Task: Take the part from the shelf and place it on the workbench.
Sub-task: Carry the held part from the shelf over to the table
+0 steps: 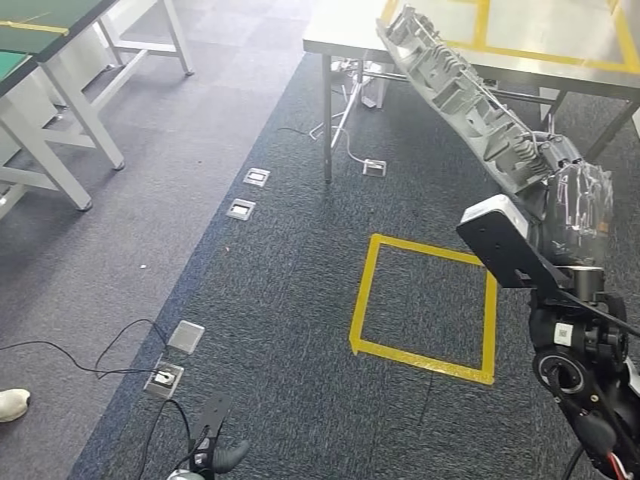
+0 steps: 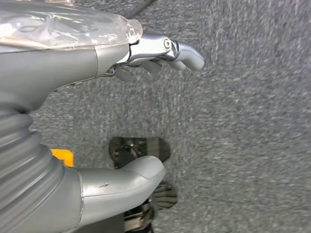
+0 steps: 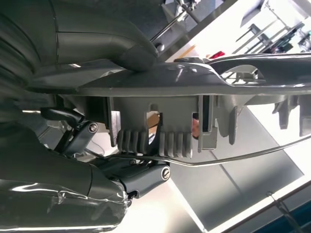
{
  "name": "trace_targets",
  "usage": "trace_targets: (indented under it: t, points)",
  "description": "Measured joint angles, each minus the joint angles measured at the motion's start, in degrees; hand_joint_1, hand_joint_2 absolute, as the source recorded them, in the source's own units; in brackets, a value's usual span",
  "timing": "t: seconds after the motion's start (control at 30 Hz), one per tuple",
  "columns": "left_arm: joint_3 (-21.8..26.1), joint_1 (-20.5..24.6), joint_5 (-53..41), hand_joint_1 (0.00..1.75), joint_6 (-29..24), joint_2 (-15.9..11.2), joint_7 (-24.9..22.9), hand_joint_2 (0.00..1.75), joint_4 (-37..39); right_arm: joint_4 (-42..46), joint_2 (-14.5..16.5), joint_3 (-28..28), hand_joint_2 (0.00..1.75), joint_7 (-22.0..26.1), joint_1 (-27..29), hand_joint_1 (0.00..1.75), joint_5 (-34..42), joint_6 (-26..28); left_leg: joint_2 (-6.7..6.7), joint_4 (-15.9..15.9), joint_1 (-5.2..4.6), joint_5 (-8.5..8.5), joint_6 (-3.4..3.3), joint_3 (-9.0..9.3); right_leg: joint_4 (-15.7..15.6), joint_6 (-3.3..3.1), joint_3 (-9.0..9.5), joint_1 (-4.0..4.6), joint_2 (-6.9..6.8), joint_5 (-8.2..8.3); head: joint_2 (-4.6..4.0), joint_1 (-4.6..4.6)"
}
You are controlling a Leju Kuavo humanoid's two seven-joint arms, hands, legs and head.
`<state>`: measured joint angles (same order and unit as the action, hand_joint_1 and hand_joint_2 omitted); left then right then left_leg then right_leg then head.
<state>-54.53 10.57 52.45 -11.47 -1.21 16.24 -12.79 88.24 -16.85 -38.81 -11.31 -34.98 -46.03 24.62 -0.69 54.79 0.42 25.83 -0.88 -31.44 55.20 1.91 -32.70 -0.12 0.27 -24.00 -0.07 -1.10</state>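
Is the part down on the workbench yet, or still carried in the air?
Still carried: the right hand grips the long grey part at its near end, tilted up, its far end over the workbench.

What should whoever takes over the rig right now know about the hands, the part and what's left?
Right hand: grips one end of the long grey part; the part slants up, its far end over the near edge of the workbench.
Left hand: holds nothing, fingers apart, hanging over the carpet.
Done: part is off the shelf and carried to the workbench.
Left: bring it fully over the top, lay it down, release. The yellow floor square lies just ahead of the robot.
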Motion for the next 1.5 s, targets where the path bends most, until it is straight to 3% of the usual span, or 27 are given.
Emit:
trace_targets:
  t: [0.1, 0.2, 0.23, 0.27, 0.3, 0.37, 0.43, 0.53, 0.6, 0.63, 0.7, 0.73, 0.77, 0.8, 0.83, 0.87, 0.93, 0.97, 1.07, 1.13, 1.23, 1.27, 1.3, 1.33, 1.4, 1.43, 1.5]
  points:
    - [0.0, 0.0, -0.3, 0.00, 0.0, 0.0, 0.0, 1.75, 0.0, 0.3, 0.0, 0.4, 1.75, 0.0, 0.1, 1.75, -1.1, 0.4, 0.22, 2.6, 0.06, 1.55, 0.87, -1.19, -0.7, -0.85, 0.71, -0.37, 0.07, -0.27, 0.00, -0.18]
    - [0.0, 0.0, -0.7, 0.00, 0.0, 0.0, -0.1, 1.75, 0.0, 0.6, 0.0, 0.8, 1.75, 0.1, 0.5, 1.75, -2.5, 1.3, 0.29, 14.2, 0.16, 5.65, 1.43, -7.95, -0.8, -1.60, 1.21, -0.36, 0.07, -0.72, 0.01, -0.48]
    - [0.0, 0.0, -0.8, 0.00, 0.0, 0.0, -0.2, 1.75, 0.0, 0.8, 0.0, 0.9, 1.75, 0.2, 0.8, 1.75, -2.8, 1.6, 0.29, 17.1, 0.18, 6.04, 1.47, -10.07, -0.8, -1.72, 1.40, -0.32, 0.14, -0.93, 0.01, -0.56]
    - [0.0, 0.0, -0.9, 0.00, 0.0, 0.0, -0.3, 1.75, 0.0, 1.0, 0.0, 0.9, 1.75, 0.2, 1.0, 1.75, -3.0, 1.8, 0.29, 17.9, 0.18, 5.24, 1.41, -11.09, -0.8, -1.77, 1.73, -0.29, 0.23, -1.19, 0.01, -0.62]
    - [0.0, 0.0, -0.9, 0.00, 0.0, 0.0, -0.4, 1.75, 0.0, 1.2, 0.0, 1.0, 1.75, 0.3, 1.2, 1.75, -3.2, 1.9, 0.29, 16.1, 0.17, 3.19, 1.25, -10.83, -0.8, -1.75, 2.20, -0.27, 0.33, -1.54, 0.01, -0.69]
    - [0.0, 0.1, -1.0, 0.00, 0.0, 0.0, -0.5, 1.75, 0.0, 1.6, 0.0, 1.2, 1.75, 0.3, 1.3, 1.75, -3.2, 1.9, 0.28, 7.9, 0.05, -2.06, 0.65, -7.67, -0.8, -1.54, 3.28, -0.22, 0.45, -2.35, 0.00, -0.74]
    - [0.0, 0.2, -1.0, 0.00, 0.0, 0.0, -0.5, 1.75, 0.0, 1.9, 0.0, 1.4, 1.75, 0.2, 1.3, 1.75, -3.3, 2.0, 0.25, 1.6, -0.21, -4.26, 0.17, -5.01, -0.8, -1.15, 3.66, -0.05, 0.54, -2.98, 0.00, -0.65]
    - [0.0, 0.3, -1.0, 0.00, 0.0, 0.1, -0.6, 1.75, 0.0, 2.4, 0.0, 1.6, 1.75, 0.2, 1.3, 1.75, -3.3, 2.0, 0.19, 0.1, -0.36, -3.56, -0.31, -4.26, -1.1, -0.35, 3.80, 0.05, 0.62, -3.49, 0.00, -0.58]
    - [0.0, 0.3, -1.0, 0.00, 0.0, 0.2, -0.6, 1.75, 0.0, 2.8, 0.0, 1.7, 1.75, 0.2, 1.5, 1.75, -3.3, 2.0, 0.17, -0.6, -0.05, -3.28, -0.81, -3.35, 0.2, 0.27, 3.52, -0.02, 0.48, -4.69, -0.01, -0.46]
    - [0.0, 0.3, -1.0, 0.00, 0.0, 0.2, -0.6, 1.75, 0.0, 2.9, 0.0, 1.8, 1.75, 0.2, 1.5, 1.75, -3.3, 2.1, 0.18, -0.9, 0.14, -3.11, -1.04, -2.83, 2.9, 0.57, 2.35, -0.06, 0.39, -6.02, -0.01, -0.33]
    - [0.0, 0.4, -1.0, 0.00, 0.0, 0.2, -0.6, 1.75, 0.0, 3.0, 0.0, 1.9, 1.75, 0.2, 1.6, 1.75, -3.4, 2.2, 0.19, -1.0, 0.23, -2.66, -1.38, -2.16, 11.7, 1.08, -2.34, -0.27, 0.25, -9.38, 0.00, -0.06]
    - [0.0, 0.3, -1.0, 0.00, 0.0, 0.2, -0.6, 1.75, 0.0, 3.0, 0.0, 1.9, 1.75, 0.2, 1.7, 1.75, -3.4, 2.3, 0.19, -1.0, 0.25, -2.40, -1.42, -1.89, 15.9, 1.30, -4.82, -0.38, 0.23, -10.45, 0.00, -0.02]
    - [0.0, 0.3, -1.0, 0.00, 0.0, 0.3, -0.6, 1.75, 0.0, 3.0, 0.0, 1.9, 1.75, 0.1, 1.7, 1.75, -3.4, 2.4, 0.17, -1.0, 0.31, -2.07, -1.38, -1.48, 18.0, 1.47, -6.45, -0.49, 0.21, -10.25, 0.00, 0.00]
    - [0.0, 0.3, -1.0, 0.00, 0.0, 0.3, -0.6, 1.75, 0.0, 3.0, 0.0, 1.9, 1.75, 0.1, 1.7, 1.75, -3.4, 2.4, 0.12, -1.0, 0.40, -1.69, -1.27, -0.94, 17.6, 1.59, -6.84, -0.60, 0.17, -8.66, 0.01, 0.02]
    - [0.0, 0.3, -0.9, 0.00, 0.0, 0.3, -0.6, 1.75, 0.0, 3.0, 0.0, 1.9, 1.75, 0.0, 1.7, 1.75, -3.4, 2.5, 0.04, -1.0, 0.52, -1.26, -1.10, -0.27, 14.8, 1.67, -6.11, -0.72, 0.13, -6.01, 0.01, 0.03]
    - [0.0, 0.2, -0.9, 0.00, 0.0, 0.3, -0.5, 1.75, 0.0, 3.0, 0.0, 1.9, 1.75, -0.1, 1.7, 1.75, -3.4, 2.5, -0.05, -0.9, 0.62, -0.75, -0.86, 0.44, 10.3, 1.71, -4.62, -0.86, 0.06, -2.73, 0.01, 0.05]
    - [0.0, 0.3, -0.8, 0.00, 0.0, 0.2, -0.5, 1.75, 0.0, 3.0, 0.0, 1.9, 1.75, -0.2, 1.6, 1.75, -3.3, 2.9, -0.17, -0.8, 0.61, 0.02, -0.29, 1.20, 2.9, 1.67, -1.59, -0.88, -0.07, 0.93, 0.00, 0.13]
    - [0.0, 0.3, -0.8, 0.00, 0.0, 0.2, -0.5, 1.75, 0.0, 2.9, 0.0, 1.9, 1.75, -0.1, 1.5, 1.75, -3.2, 3.1, -0.18, -0.6, 0.54, 0.21, 0.01, 1.12, 0.9, 1.40, -0.76, -0.81, -0.09, 1.23, 0.00, 0.09]
    - [0.0, 0.4, -0.7, 0.00, 0.0, 0.0, -0.4, 1.75, 0.0, 2.9, 0.0, 1.8, 1.75, 0.1, 1.1, 1.75, -3.1, 3.5, -0.05, -0.3, 0.47, 0.48, 0.84, 0.58, -0.2, 0.18, -0.17, -0.64, 0.02, 0.23, 0.01, -0.14]
    - [0.0, 0.5, -0.7, 0.00, 0.0, -0.1, -0.4, 1.75, 0.0, 2.8, 0.0, 2.0, 1.75, 0.2, 1.0, 1.75, -3.0, 3.6, 0.13, 2.2, 0.54, 1.73, 1.42, -0.61, -0.5, -0.53, 0.35, -0.76, -0.01, -0.04, 0.01, -0.37]
    - [0.0, 0.8, -0.7, 0.00, 0.2, -0.1, -0.4, 1.75, 0.0, 2.4, 0.0, 2.1, 1.75, 0.6, 0.8, 1.75, -2.9, 3.7, 0.27, 13.6, 0.51, 5.58, 1.86, -7.40, -0.7, -1.41, 0.90, -0.66, -0.05, -0.63, 0.01, -0.78]
    - [0.0, 0.8, -0.7, 0.00, 0.2, -0.1, -0.5, 1.75, 0.0, 2.2, 0.1, 2.1, 1.75, 0.8, 0.8, 1.75, -2.8, 3.7, 0.28, 16.6, 0.50, 5.99, 1.81, -9.58, -0.7, -1.57, 1.12, -0.53, 0.02, -0.87, 0.01, -0.88]
    - [0.0, 0.8, -0.7, 0.00, 0.2, -0.1, -0.5, 1.75, 0.0, 2.0, 0.1, 2.1, 1.75, 1.1, 0.8, 1.75, -2.7, 3.7, 0.27, 17.6, 0.45, 5.24, 1.62, -10.80, -0.7, -1.65, 1.49, -0.40, 0.09, -1.18, 0.01, -0.98]
    - [0.0, 0.8, -0.7, 0.00, 0.2, -0.1, -0.5, 1.75, 0.0, 1.9, 0.1, 2.1, 1.75, 1.2, 0.8, 1.75, -2.7, 3.7, 0.27, 16.2, 0.37, 3.33, 1.30, -10.80, -0.7, -1.66, 2.02, -0.26, 0.17, -1.56, 0.01, -1.06]
    - [0.0, 0.9, -0.8, 0.00, 0.2, -0.2, -0.5, 1.75, 0.0, 1.5, 0.1, 2.1, 1.75, 1.4, 0.8, 1.75, -2.7, 3.7, 0.27, 8.4, -0.08, -2.04, 0.25, -8.12, -0.7, -1.58, 3.25, -0.05, 0.22, -2.46, 0.01, -1.18]
    - [0.0, 0.9, -0.8, 0.00, 0.2, -0.2, -0.5, 1.75, 0.0, 1.4, 0.1, 2.2, 1.75, 1.4, 0.7, 1.75, -2.7, 3.7, 0.28, 4.7, -0.37, -3.71, -0.27, -6.54, -0.8, -1.45, 3.63, 0.09, 0.23, -2.88, 0.00, -1.10]
    - [0.0, 1.0, -0.8, 0.00, 0.2, -0.3, -0.5, 1.75, 0.0, 1.1, 0.1, 2.2, 1.75, 1.7, 0.5, 1.75, -2.6, 3.7, 0.29, 0.6, -0.79, -4.40, -0.83, -4.91, -0.8, -1.05, 3.84, 0.15, 0.29, -3.32, 0.00, -0.95]
